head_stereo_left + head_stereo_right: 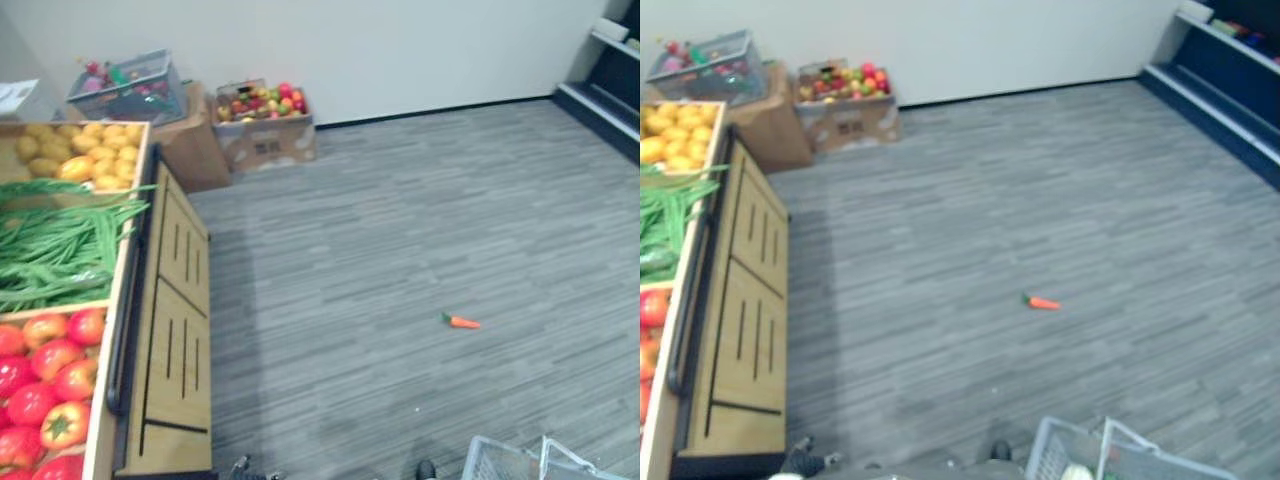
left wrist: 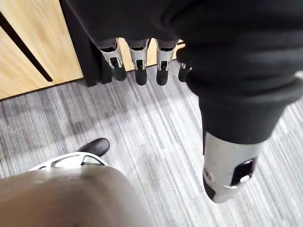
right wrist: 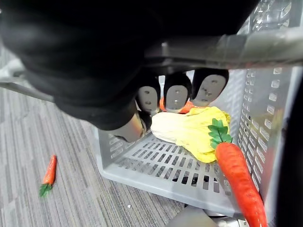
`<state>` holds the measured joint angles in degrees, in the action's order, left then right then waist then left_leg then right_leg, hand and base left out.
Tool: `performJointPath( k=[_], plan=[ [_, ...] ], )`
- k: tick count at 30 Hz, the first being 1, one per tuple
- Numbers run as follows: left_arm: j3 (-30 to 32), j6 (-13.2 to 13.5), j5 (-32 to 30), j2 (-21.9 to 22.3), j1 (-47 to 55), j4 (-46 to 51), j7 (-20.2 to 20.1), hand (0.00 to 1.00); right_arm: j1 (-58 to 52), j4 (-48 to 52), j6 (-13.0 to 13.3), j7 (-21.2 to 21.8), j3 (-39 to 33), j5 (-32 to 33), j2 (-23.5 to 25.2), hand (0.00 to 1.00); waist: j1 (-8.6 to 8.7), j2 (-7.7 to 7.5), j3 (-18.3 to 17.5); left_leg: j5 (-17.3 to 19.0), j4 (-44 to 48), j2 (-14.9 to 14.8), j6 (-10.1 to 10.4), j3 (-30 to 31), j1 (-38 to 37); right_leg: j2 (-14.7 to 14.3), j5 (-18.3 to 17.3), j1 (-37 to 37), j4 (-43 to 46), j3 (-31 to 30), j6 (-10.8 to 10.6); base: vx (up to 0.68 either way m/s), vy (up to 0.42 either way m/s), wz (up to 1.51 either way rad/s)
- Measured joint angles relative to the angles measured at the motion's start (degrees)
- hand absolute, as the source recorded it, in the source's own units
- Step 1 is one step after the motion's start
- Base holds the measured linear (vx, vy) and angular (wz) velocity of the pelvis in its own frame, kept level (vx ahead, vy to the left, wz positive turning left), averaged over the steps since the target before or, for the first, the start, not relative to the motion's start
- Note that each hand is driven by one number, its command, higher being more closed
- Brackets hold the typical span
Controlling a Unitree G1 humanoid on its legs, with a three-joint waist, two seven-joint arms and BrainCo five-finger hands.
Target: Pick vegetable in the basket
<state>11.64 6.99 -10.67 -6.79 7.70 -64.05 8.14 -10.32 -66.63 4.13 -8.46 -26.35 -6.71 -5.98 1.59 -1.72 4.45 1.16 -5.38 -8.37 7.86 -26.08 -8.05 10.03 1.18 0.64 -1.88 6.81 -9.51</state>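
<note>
Presently 1 small carrot (image 1: 461,321) lies loose on the grey floor (image 1: 400,220), right of centre in the left eye view, well apart from the basket (image 3: 156,165) at the lower right edge. Inside the basket sit 2 carrots and 1 pale yellow cabbage (image 3: 189,132), touching. The right hand (image 3: 177,94) has its fingers curled round the basket handle (image 3: 227,47). The left hand (image 2: 140,64) hangs with fingers loosely straight, holding nothing. Likely risk: bending for the floor carrot could tip the basket and spill its 3 vegetables. At left, the desk (image 1: 175,340) carries 3 bins: tomatoes (image 1: 45,380), green beans (image 1: 55,250), yellow fruit (image 1: 80,155).
</note>
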Motion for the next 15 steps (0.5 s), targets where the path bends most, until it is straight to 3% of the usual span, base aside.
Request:
performJointPath(
  k=[3,9,15],
  plan=[
    [0.76,0.00,1.78,0.51,-0.02,-0.22,-0.21,0.00,-1.27,-1.25,0.03,0.35,0.41,0.01,0.17,1.00,0.06,0.47,-0.61,0.38,0.01,-0.89,0.53,-0.06,-1.37,-0.88,-0.01,0.84,0.00,0.03,0.03,0.00,-0.060,-0.13],
    [1.19,-0.02,13.61,0.96,0.96,-1.43,-3.06,0.00,-2.05,-1.79,0.05,1.55,2.69,2.16,0.30,1.00,-0.10,0.09,-1.34,1.20,1.51,-0.92,0.69,-0.41,-1.55,-0.60,-0.09,0.97,0.05,-0.43,0.17,-0.05,-0.015,-0.05],
    [0.25,-0.06,14.36,0.86,1.15,-2.14,-4.23,0.00,-2.47,-1.79,0.14,1.58,4.51,2.08,-0.02,1.00,-0.12,0.55,-1.66,1.39,1.61,-1.13,0.88,-1.60,-3.06,-0.86,-0.05,1.67,-0.03,-1.27,0.23,-0.04,-0.022,-0.10]
  ],
)
